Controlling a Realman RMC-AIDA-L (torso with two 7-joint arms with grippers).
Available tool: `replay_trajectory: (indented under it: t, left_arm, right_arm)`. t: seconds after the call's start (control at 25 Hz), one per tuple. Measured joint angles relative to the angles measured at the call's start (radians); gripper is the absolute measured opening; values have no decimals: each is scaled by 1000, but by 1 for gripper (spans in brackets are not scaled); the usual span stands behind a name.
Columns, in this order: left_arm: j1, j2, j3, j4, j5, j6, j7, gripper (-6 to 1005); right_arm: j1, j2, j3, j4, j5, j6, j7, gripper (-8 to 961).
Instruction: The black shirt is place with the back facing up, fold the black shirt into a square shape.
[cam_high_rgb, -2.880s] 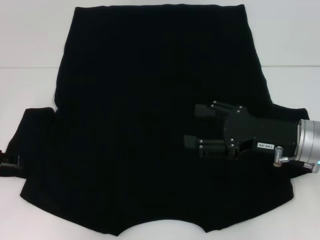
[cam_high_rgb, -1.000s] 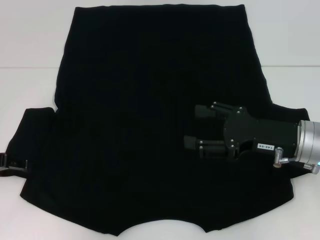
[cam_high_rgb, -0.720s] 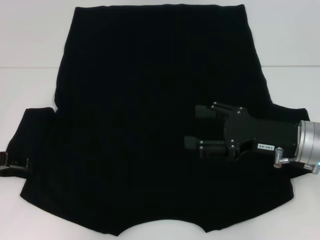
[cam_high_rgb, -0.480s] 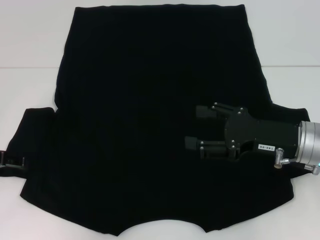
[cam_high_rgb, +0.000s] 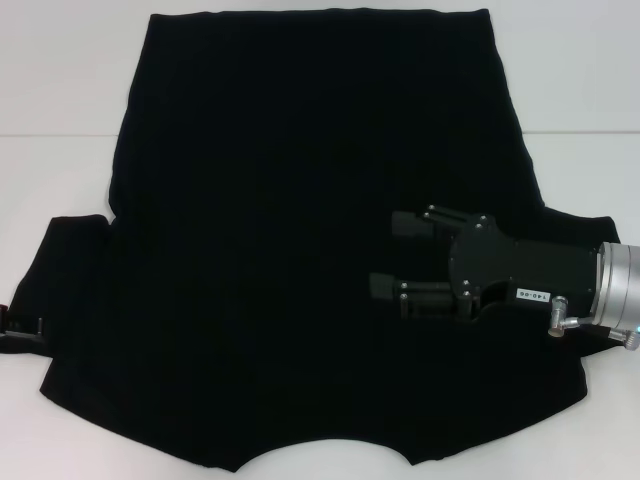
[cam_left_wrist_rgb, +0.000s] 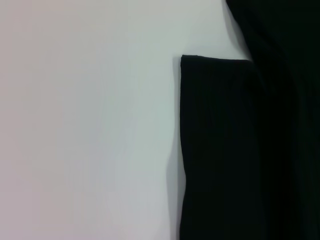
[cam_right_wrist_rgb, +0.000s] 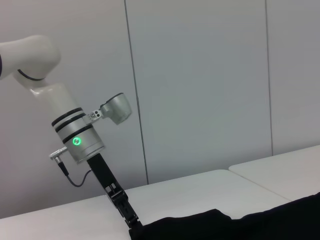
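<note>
Head view: the black shirt (cam_high_rgb: 310, 240) spread flat across most of the white desk (cam_high_rgb: 60, 90), hem toward the far edge, curved neckline at the near edge, 1 short sleeve reaching toward each side edge. Right gripper (cam_high_rgb: 395, 256) lying over the shirt's right half, fingers apart and pointing toward the middle of the fabric, nothing between them. Left gripper (cam_high_rgb: 22, 335) barely showing at the desk's left edge, right at the tip of the left sleeve; open or closed, cannot tell. Left wrist view: only the straight edge and corner of the sleeve (cam_left_wrist_rgb: 220, 150) on bare desk (cam_left_wrist_rgb: 85, 125), no fingers visible. Right wrist view: left arm angled steeply down, its gripper (cam_right_wrist_rgb: 131, 225) meeting the shirt's edge (cam_right_wrist_rgb: 235, 225) where the fabric begins on the desk (cam_right_wrist_rgb: 190, 190); whether it grips the cloth, cannot tell.
</note>
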Motion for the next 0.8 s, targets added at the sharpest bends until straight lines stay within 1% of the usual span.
replay_trajectory:
  t: [0.8]
  left_arm:
    - [-10, -6, 16, -5, -8, 25, 8, 876]
  right_arm:
    - [0, 0, 0, 0, 2, 0, 0, 916]
